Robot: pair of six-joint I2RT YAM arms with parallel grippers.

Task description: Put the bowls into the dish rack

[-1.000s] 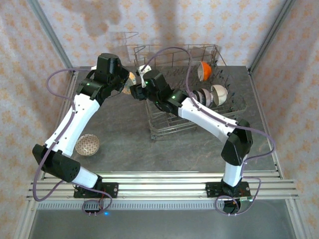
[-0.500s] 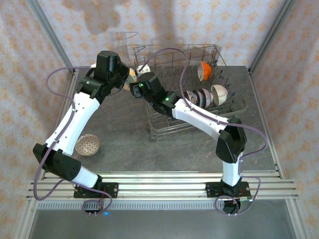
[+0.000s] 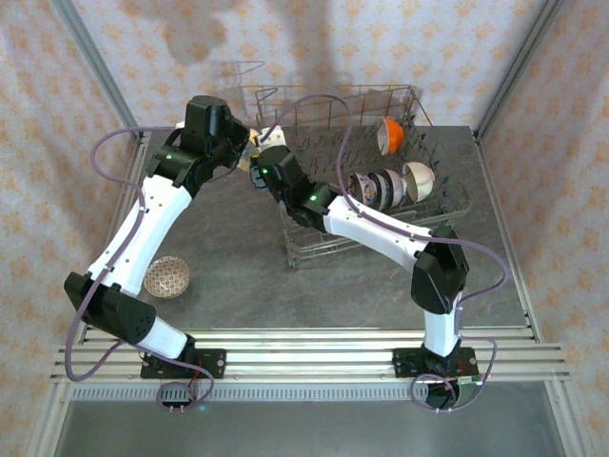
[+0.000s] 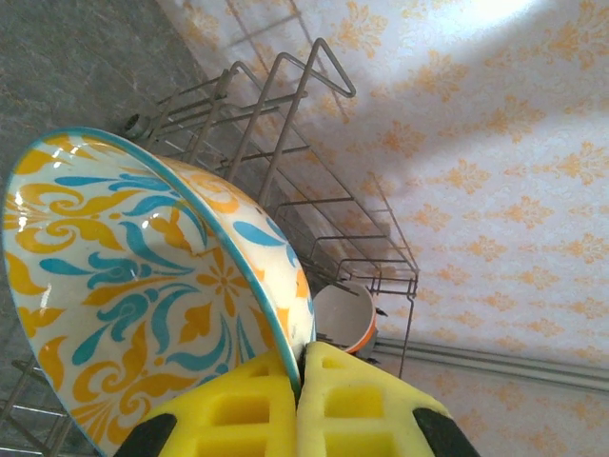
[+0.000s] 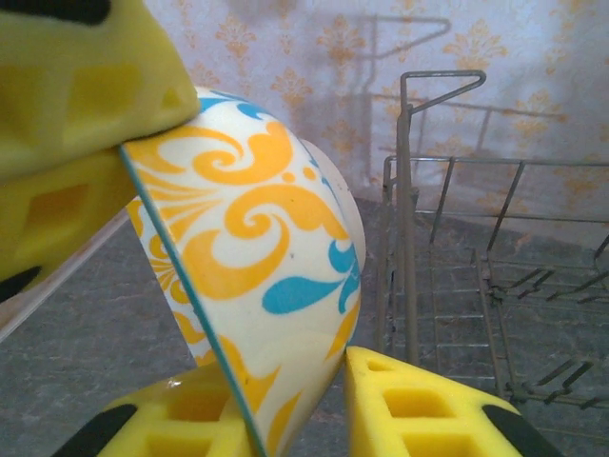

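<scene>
A bowl (image 4: 143, 276) with orange and teal scrolls hangs tilted in the air just left of the dish rack (image 3: 433, 211). My left gripper (image 4: 300, 367) is shut on its teal rim. My right gripper (image 5: 290, 381) is closing on the same bowl (image 5: 257, 248) from below, one pad inside the rim and one against the outer wall. The left gripper's yellow pads (image 5: 76, 95) pinch the upper rim in the right wrist view. Both grippers meet at the rack's left end (image 3: 255, 150). An orange bowl (image 3: 390, 133) and several more bowls (image 3: 381, 186) stand in the rack.
A small patterned bowl (image 3: 166, 277) sits on the grey table at the near left. The rack's tall wire end wall (image 5: 409, 190) stands just right of the held bowl. The orange bowl (image 4: 347, 314) shows behind the left fingers.
My right gripper has moved slightly at the held bowl and its jaws have narrowed onto it. The left gripper has kept its grip.
</scene>
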